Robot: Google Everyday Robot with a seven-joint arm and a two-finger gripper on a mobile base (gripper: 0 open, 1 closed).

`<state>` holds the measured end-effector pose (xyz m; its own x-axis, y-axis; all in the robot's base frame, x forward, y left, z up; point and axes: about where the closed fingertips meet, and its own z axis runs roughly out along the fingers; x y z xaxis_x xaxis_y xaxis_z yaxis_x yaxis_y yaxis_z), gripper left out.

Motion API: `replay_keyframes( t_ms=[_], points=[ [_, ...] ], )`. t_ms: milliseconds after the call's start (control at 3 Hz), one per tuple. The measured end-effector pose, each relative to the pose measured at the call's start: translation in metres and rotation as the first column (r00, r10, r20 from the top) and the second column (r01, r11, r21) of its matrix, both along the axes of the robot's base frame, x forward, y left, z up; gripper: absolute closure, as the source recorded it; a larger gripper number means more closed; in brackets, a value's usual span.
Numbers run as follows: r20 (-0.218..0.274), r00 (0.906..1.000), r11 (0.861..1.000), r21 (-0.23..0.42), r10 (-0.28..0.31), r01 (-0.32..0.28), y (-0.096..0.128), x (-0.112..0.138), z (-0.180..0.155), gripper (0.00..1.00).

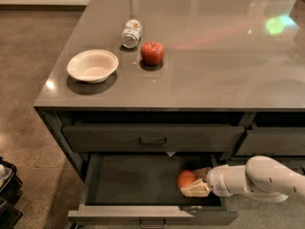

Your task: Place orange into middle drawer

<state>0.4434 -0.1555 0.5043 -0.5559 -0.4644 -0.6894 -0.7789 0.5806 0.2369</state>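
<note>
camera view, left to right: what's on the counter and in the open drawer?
bowl → can → apple → orange. The claw is inside the open middle drawer, shut on the orange, so it shares that last spot.

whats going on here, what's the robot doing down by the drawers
The robot's white arm reaches in from the right. Its pincer is inside the open middle drawer, a wide dark grey one, gripping the round bright orange fruit. On the grey countertop above sit a white bowl, a red apple and a small can on its side.
</note>
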Motion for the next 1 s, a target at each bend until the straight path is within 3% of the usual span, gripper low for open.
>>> replay_keyframes(
  t_ms=[1000],
  points=[
    [-0.065, 0.9978, 0.994, -0.112, 0.01, -0.018, 0.013, 0.025, -0.084, 1.0]
  ],
)
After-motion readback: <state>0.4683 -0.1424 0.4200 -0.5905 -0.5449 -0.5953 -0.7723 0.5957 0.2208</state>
